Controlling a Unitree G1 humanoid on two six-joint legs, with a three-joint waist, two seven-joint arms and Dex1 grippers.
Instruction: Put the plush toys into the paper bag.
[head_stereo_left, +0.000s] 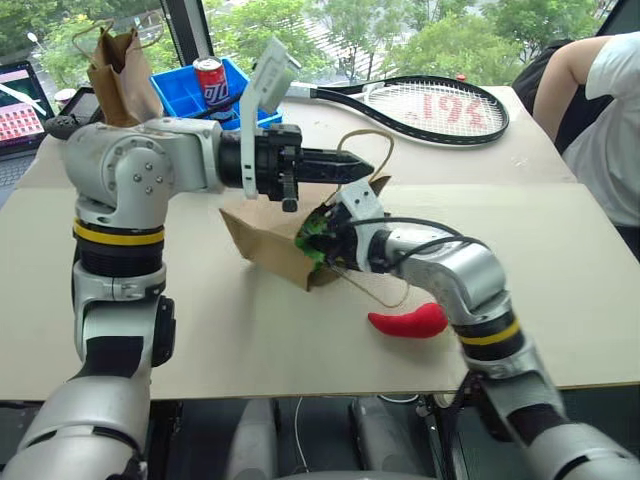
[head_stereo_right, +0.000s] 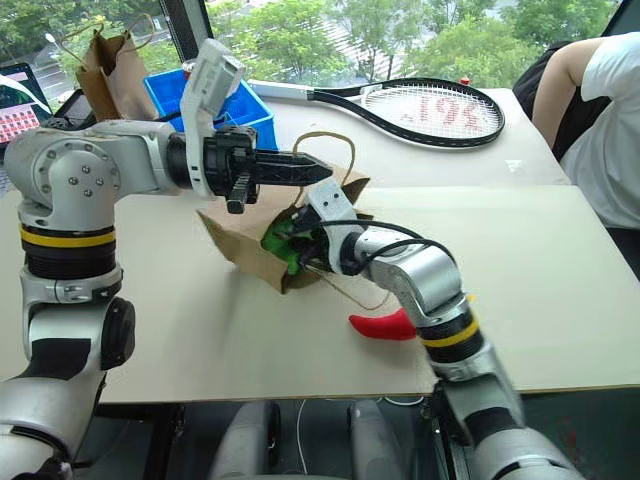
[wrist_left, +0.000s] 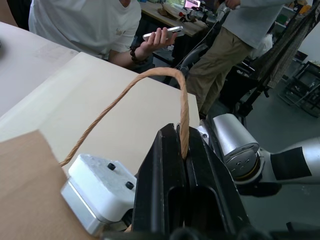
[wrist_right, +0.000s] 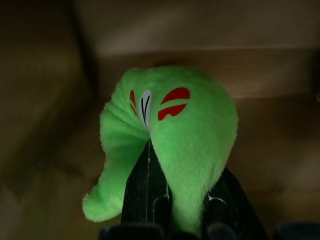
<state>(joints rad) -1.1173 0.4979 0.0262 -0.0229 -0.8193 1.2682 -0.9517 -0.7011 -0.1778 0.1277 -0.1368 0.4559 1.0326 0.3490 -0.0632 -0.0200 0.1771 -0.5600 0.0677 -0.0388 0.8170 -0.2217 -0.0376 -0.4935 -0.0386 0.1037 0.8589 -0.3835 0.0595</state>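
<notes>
Holding the twine handle (wrist_left: 184, 107) of the bag (head_stereo_left: 262, 238), our left gripper (head_stereo_left: 352, 167) is pressed shut on it and keeps the mouth lifted above the desk (head_stereo_left: 300, 340). Just below it, our right gripper (head_stereo_right: 297, 240) is clamped on the green toy (wrist_right: 175, 135) and sits at the mouth of the bag, with brown paper walls all around the toy in the wrist view. The red toy (head_stereo_left: 410, 322) lies on the desk to the right of the right gripper, near its forearm, not yet picked.

We think several things can go wrong here. If the right gripper lets go too near the edge, the green toy may roll out, because the bag lies on its side. If the left gripper pulls harder, the thin handle may tear or slip from the fingers (wrist_left: 165, 175), and the mouth will collapse. The right forearm may also push the red toy away.
</notes>
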